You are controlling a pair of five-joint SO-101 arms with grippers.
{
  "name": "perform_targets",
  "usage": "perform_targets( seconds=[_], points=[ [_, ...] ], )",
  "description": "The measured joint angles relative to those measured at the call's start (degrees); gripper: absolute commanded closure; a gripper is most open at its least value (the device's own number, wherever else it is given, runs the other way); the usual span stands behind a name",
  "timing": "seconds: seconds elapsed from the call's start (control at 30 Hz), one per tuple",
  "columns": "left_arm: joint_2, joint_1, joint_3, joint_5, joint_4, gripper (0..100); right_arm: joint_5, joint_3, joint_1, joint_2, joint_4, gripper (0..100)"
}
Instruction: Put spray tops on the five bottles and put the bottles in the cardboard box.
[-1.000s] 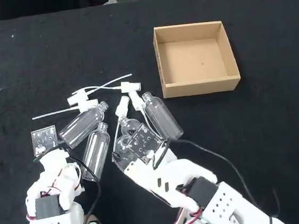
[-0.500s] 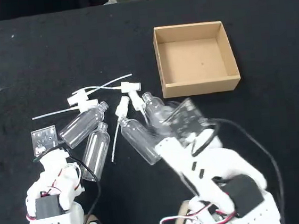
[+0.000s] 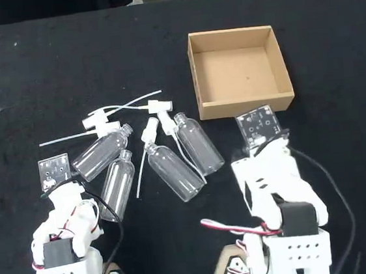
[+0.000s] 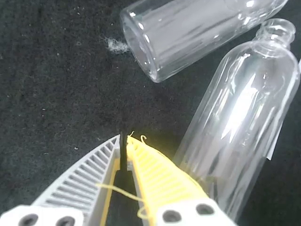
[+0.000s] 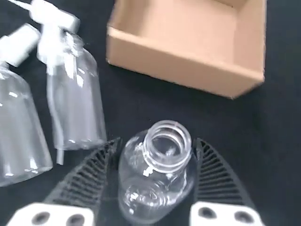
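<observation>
My right gripper [image 5: 156, 141] is shut on a clear bottle [image 5: 157, 179] whose open neck has no top. It hangs just in front of the cardboard box [image 5: 183, 61], which is empty [image 3: 245, 106]. My right arm [image 3: 273, 180] covers that bottle in the high view. Several clear bottles lie left of it: two [image 3: 198, 142] [image 3: 173, 171] with white spray tops [image 3: 160, 108] [image 3: 149, 130] at their necks, and two [image 3: 103, 152] [image 3: 117, 183] near my left arm [image 3: 69, 208]. My left gripper [image 4: 123, 141] is shut on nothing, beside a bottle [image 4: 240, 132].
A third loose spray top [image 3: 100, 123] with a long white tube lies behind the left bottles on the black table [image 3: 32, 74]. Another bottle's base [image 4: 188, 33] lies just ahead of the left gripper. There is bare table right of the box and in front of it.
My right arm has swung from the bottle cluster over to the right, carrying one bottle away with it, and now sits in front of the box. The left arm has not moved.
</observation>
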Motion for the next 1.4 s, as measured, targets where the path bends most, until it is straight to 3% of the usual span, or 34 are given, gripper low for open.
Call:
perform_targets(
  seconds=[0.2,0.33,0.53,1.13,1.33,1.4],
  points=[
    [0.00,0.00,0.00,0.00,0.00,97,1.93,7.56,5.80,0.00,-8.62,84.7],
    [0.00,0.00,0.00,0.00,0.00,97,-1.93,8.18,8.00,0.00,-13.27,84.7],
    [0.00,0.00,0.00,0.00,0.00,97,-5.54,8.18,6.15,0.00,-13.19,84.7],
    [0.00,-0.35,0.00,0.00,-0.88,97,-5.98,5.27,4.92,0.00,-10.20,84.7],
    [-0.09,-11.69,-5.80,-0.53,-7.03,97,-9.41,5.27,4.92,0.00,-10.20,84.7],
    [0.00,-15.56,-9.93,-3.96,-8.97,97,-9.67,5.80,4.92,0.00,-10.20,84.7]
  ],
)
